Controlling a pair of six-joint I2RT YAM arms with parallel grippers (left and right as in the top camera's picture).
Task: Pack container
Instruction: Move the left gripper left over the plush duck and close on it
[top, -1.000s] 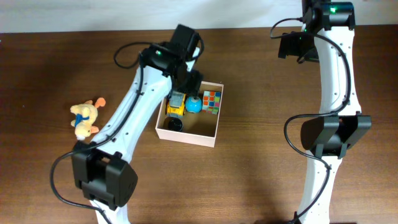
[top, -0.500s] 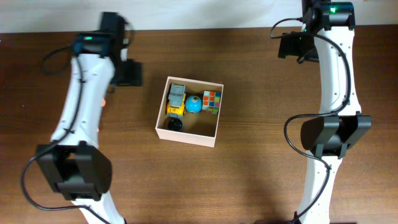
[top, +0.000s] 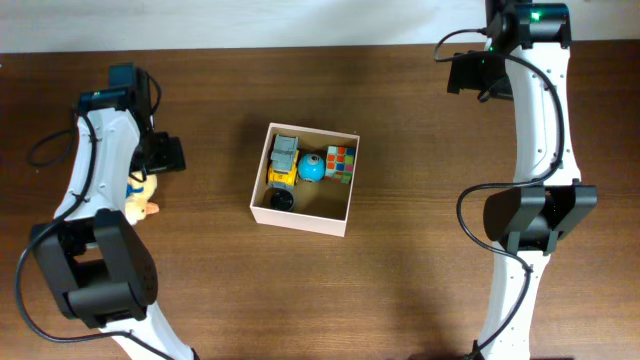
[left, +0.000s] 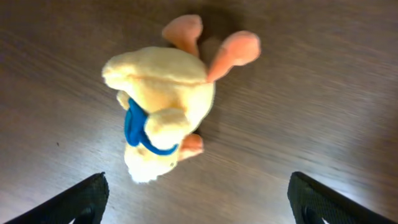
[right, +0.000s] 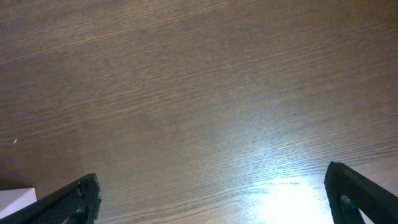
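Having swung away from the box (top: 298, 217) at mid-bench (top: 420, 110), where a truck (top: 283, 165), ball (top: 311, 168) and puzzle cube (top: 341, 163) already lie, the left pincer (left: 199, 199) hangs spread wide over a plush duck (left: 165, 118), seemingly next for packing, while the right pincer (right: 211, 199) waits, jaws apart.

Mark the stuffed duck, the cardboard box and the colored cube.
stuffed duck (left: 165, 102): left wrist view, on its yellow body.
cardboard box (top: 297, 220): overhead view, on its white near wall.
colored cube (top: 341, 163): overhead view, on its top face.
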